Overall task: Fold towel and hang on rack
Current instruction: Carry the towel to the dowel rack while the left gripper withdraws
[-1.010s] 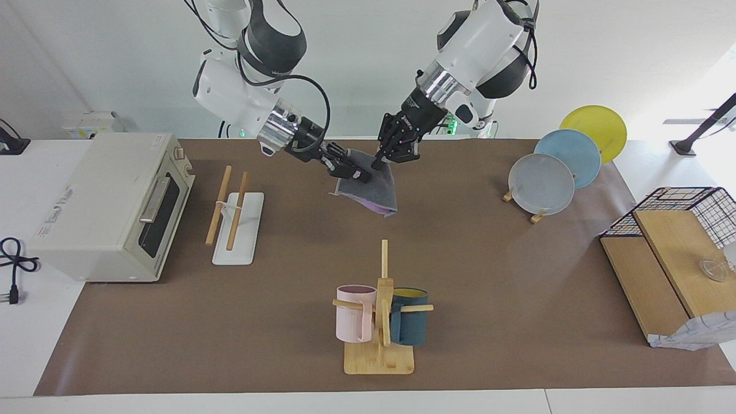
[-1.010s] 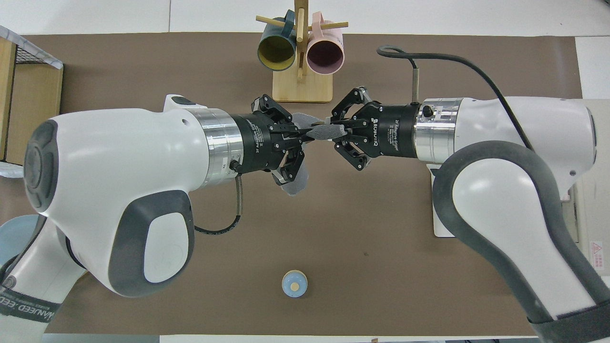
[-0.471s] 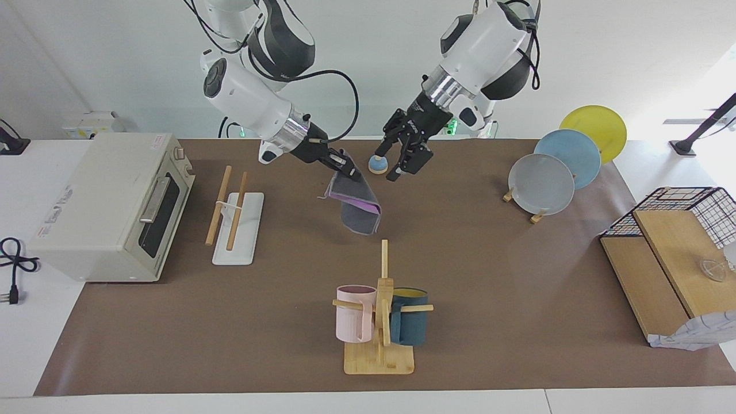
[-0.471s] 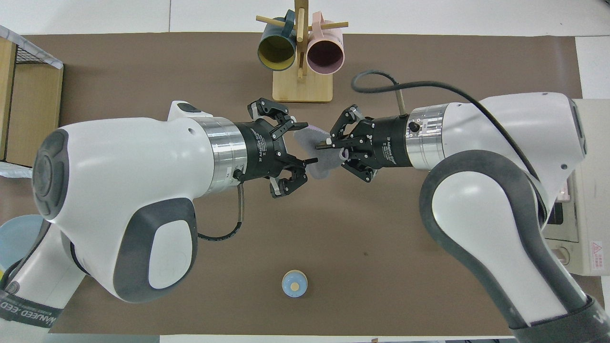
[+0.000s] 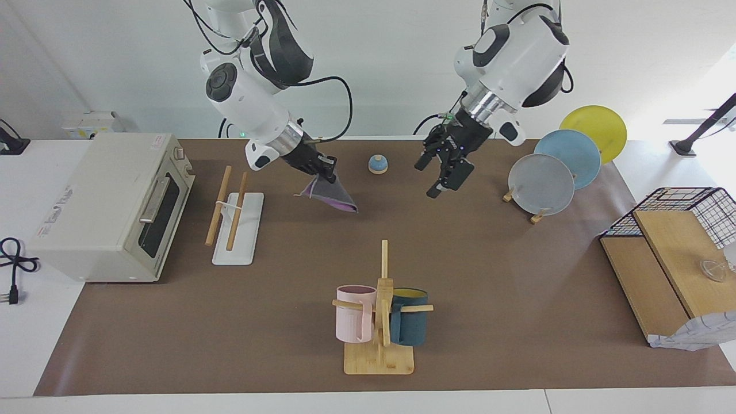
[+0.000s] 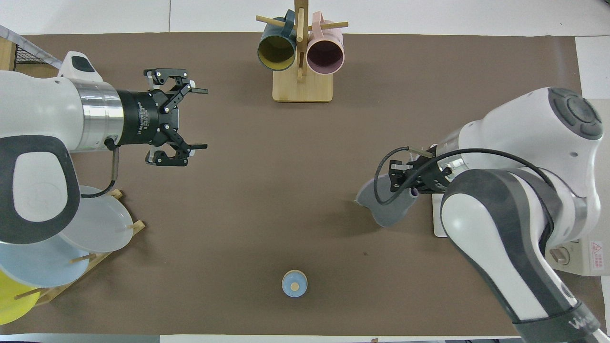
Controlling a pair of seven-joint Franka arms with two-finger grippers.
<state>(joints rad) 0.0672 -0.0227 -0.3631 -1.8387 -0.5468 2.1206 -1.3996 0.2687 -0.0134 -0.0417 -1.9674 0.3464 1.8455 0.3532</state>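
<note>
Released by the left gripper, fingers now apart, the towel hangs clamped in the right gripper.

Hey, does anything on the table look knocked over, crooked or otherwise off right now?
Nothing stands out. The folded towel hangs from the right hand above the mat beside the rack, whose rods are bare. The left hand is open and empty. Mugs and plates sit in their stands.
</note>
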